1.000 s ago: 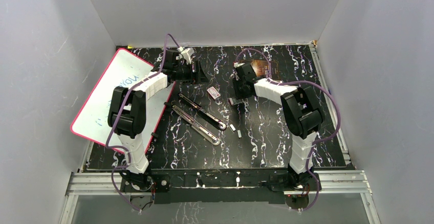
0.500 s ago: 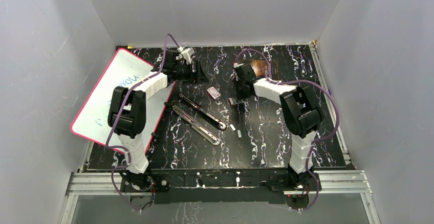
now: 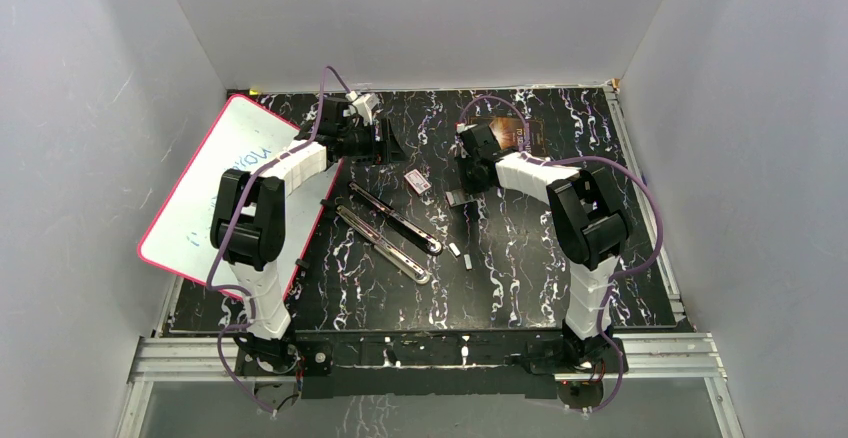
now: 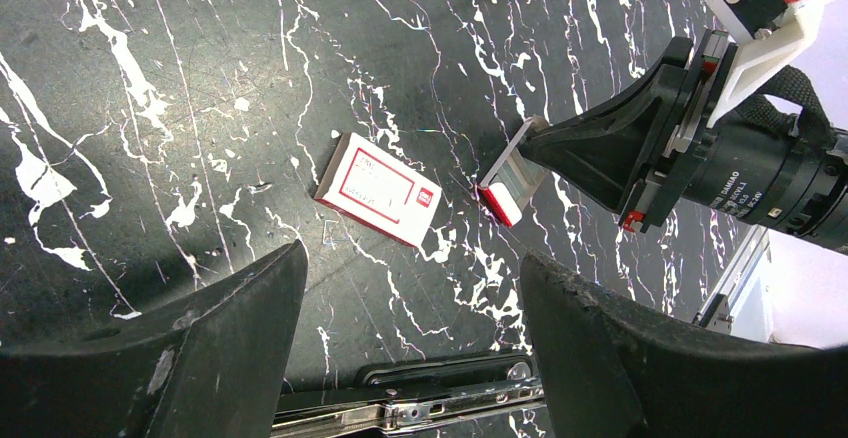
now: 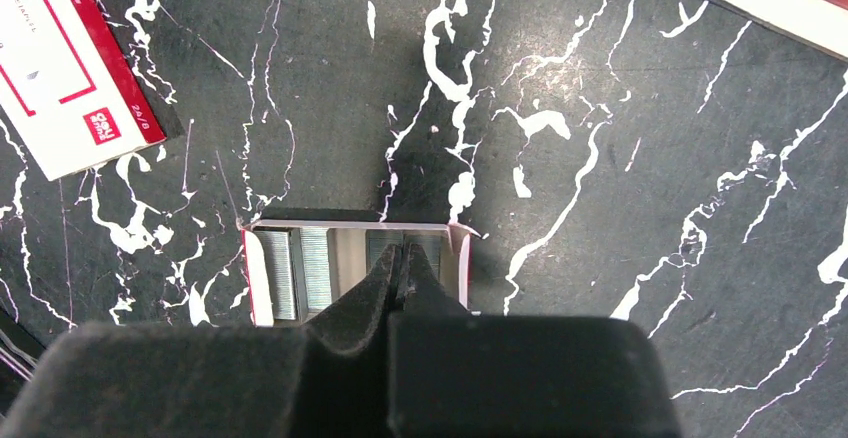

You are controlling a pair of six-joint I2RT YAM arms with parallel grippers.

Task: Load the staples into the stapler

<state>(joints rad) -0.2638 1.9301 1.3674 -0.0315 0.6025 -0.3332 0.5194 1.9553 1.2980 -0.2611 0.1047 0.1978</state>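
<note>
- Two arms reach out over the black marbled table [image 3: 520, 278], the left one crossing a pink-edged whiteboard [image 3: 215, 173].
- The right gripper [image 5: 403, 255] is clenched, its fingertips pressed together and dipped into a small open tray [image 5: 340, 225].
- The staples [image 5: 300, 273] lie inside that tray as silvery strips side by side. Whether a strip is pinched between the tips cannot be told.
- Two loose strips [image 3: 453, 249] lie on the table near the stapler's rounded end.
- The stapler [image 3: 390, 230] lies swung open into two long bars, left of the tray and apart from it.
- The left gripper [image 4: 410, 288] hangs released, jaws wide with nothing between them, over the table near a red-and-white box [image 4: 378, 188].
</note>
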